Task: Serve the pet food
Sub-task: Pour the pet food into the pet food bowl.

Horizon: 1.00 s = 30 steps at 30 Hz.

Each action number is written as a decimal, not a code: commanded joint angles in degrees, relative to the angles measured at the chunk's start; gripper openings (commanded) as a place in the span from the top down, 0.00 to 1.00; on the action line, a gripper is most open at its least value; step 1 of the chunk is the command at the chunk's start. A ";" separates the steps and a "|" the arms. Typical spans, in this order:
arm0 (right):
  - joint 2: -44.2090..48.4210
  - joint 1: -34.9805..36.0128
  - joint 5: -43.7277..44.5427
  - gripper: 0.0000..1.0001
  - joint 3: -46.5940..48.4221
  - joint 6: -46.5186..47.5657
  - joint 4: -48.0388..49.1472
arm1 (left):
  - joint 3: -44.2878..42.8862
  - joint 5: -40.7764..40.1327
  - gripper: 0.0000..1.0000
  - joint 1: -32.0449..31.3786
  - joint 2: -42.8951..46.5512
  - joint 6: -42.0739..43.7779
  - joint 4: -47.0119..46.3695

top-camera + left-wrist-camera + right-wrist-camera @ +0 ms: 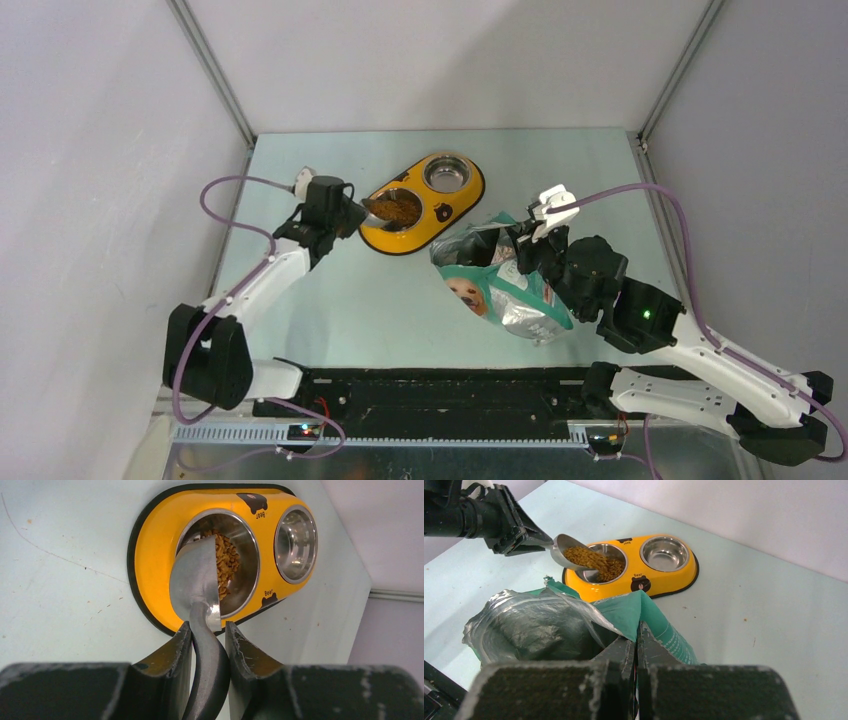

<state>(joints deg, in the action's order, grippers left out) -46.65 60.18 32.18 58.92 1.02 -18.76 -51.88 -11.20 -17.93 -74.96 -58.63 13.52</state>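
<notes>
Left arm (265, 280) outstretched, fingers (170, 655) tipping scoop (195, 580) of pet food (227, 560) over bowl (248, 555).

Pale green table (380, 315), grey walls (430, 60)

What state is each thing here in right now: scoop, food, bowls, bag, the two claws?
Scoop: tilted over a bowl, food spilling out.
Pet food: partly in the scoop, partly in the bowl.
Bowl under the scoop: partly filled.
Other bowl: empty.
Bag: open at the top.
Left gripper: shut on the scoop's handle.
Right gripper: shut on the bag's rim.
</notes>
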 commanded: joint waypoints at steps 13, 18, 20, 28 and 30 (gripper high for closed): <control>-0.50 -0.78 -0.12 1.00 -0.48 -0.75 -1.57 | -7.73 1.05 1.00 -1.64 -4.13 3.36 1.01; -0.76 -1.11 -0.43 1.00 -0.47 -0.75 -1.49 | -7.62 0.74 1.00 -1.68 -3.55 3.96 0.88; -0.76 -1.19 -1.04 1.00 -0.52 -0.75 -1.58 | -8.56 0.90 1.00 -1.67 -3.84 4.27 1.52; -0.83 -1.62 -2.62 1.00 -0.55 -1.32 -1.62 | -15.56 -2.67 1.00 -2.14 -6.28 6.39 9.57; -1.04 -2.22 -3.56 1.00 -0.56 -1.82 -1.55 | -17.56 -2.88 1.00 -2.33 -7.27 6.98 12.61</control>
<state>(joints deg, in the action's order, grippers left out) -47.35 59.11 29.50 58.89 0.71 -18.59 -63.96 -11.42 -19.64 -81.12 -54.22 21.98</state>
